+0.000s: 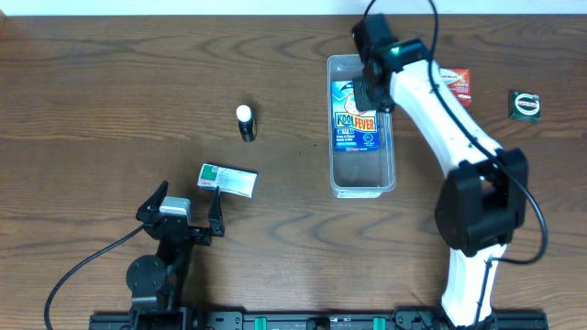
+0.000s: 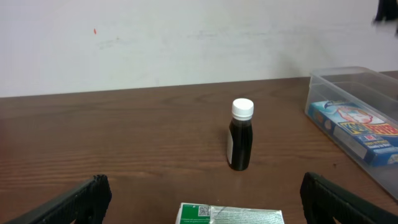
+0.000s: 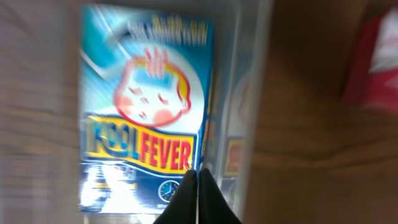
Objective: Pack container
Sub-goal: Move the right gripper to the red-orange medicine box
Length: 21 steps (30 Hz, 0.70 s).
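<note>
Container (image 1: pixel 361 174) holds 1 blue box (image 1: pixel 355 116); 1 bottle (image 1: pixel 246 123) stands outside; left gripper (image 1: pixel 190 191) wide, right gripper (image 3: pixel 198 177) pinched closed, empty.

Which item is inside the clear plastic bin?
The blue Kool Fever box; the white-capped dark bottle, green-white packet, red packet and dark square packet sit outside.

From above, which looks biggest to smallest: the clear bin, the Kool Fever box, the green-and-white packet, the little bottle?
Largest to smallest:
1. clear bin
2. Kool Fever box
3. green-and-white packet
4. bottle
</note>
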### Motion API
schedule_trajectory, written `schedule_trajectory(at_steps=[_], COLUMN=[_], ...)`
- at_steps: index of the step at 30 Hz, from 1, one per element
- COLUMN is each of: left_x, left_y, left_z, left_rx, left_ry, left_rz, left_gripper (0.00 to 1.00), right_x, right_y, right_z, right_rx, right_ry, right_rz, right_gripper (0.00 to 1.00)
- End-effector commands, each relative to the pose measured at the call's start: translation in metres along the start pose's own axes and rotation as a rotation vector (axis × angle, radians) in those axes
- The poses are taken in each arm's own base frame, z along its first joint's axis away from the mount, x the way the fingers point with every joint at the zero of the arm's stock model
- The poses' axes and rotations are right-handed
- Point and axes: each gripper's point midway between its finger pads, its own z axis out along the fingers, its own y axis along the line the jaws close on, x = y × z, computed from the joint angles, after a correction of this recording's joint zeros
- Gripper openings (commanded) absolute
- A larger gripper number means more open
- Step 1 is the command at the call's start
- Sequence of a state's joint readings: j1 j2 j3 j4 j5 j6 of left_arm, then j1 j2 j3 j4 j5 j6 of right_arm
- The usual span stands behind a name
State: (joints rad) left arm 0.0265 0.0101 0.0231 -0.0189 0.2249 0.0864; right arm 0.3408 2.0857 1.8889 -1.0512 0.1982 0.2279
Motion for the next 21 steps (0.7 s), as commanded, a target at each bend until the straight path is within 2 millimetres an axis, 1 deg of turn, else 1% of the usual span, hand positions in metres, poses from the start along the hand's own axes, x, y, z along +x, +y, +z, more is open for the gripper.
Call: schedule_trajectory(at_steps=[1, 2, 4, 5, 6, 7, 9, 10, 11, 13, 18, 21], left_x=[0.016, 0.016, 0.016, 0.016, 0.016, 0.016, 0.016, 0.016, 0.016, 0.016, 0.016, 0.016], left_y=[0.001, 0.001, 0.001, 0.001, 0.001, 0.001, 0.001, 0.001, 0.001, 0.001, 0.001, 0.001], left_z=[0.001, 0.001, 0.001, 0.001, 0.001, 0.001, 0.001, 0.001, 0.001, 0.001, 0.001, 0.001], left_rx=[-0.003, -0.003, -0.003, -0.003, -0.003, -0.003, -0.003, -0.003, -0.003, -0.003, -0.003, -0.003], left_ry=[0.045, 0.044, 0.045, 0.045, 0.045, 0.045, 0.045, 0.045, 0.045, 0.045, 0.045, 0.045], left_rz=[-0.002, -0.002, -0.002, -0.002, -0.002, -0.002, -0.002, -0.002, -0.002, -0.002, -0.002, -0.002], left_gripper=[0.98, 0.98, 0.98, 0.98, 0.98, 0.98, 0.98, 0.98, 0.98, 0.98, 0.98, 0.98], right_x=[-0.041, -0.044, -0.048, -0.049, -0.048, -0.047, -0.045, -0.044, -0.044, -0.042, -0.049, -0.055], right_y=[-0.020, -0.027, -0.050, -0.065, -0.077, -0.092, -0.112, -0.120, -0.128, -0.144, -0.169, -0.183], right_z=[-0.081, -0.088, -0.099, -0.102, -0.102, -0.100, -0.096, -0.094, -0.093, -0.091, -0.085, -0.070], right_rx=[-0.026, -0.021, -0.001, 0.007, 0.008, 0.006, -0.009, -0.021, -0.037, -0.053, -0.057, -0.039], right_ry=[-0.211, -0.227, -0.254, -0.257, -0.253, -0.242, -0.226, -0.223, -0.220, -0.216, -0.246, -0.255], right_rz=[0.010, 0.014, 0.052, 0.083, 0.106, 0.137, 0.171, 0.180, 0.197, 0.235, 0.278, 0.285], right_gripper=[0.09, 0.12, 0.17, 0.31, 0.53, 0.68, 0.78, 0.85, 0.97, 0.99, 0.99, 0.99])
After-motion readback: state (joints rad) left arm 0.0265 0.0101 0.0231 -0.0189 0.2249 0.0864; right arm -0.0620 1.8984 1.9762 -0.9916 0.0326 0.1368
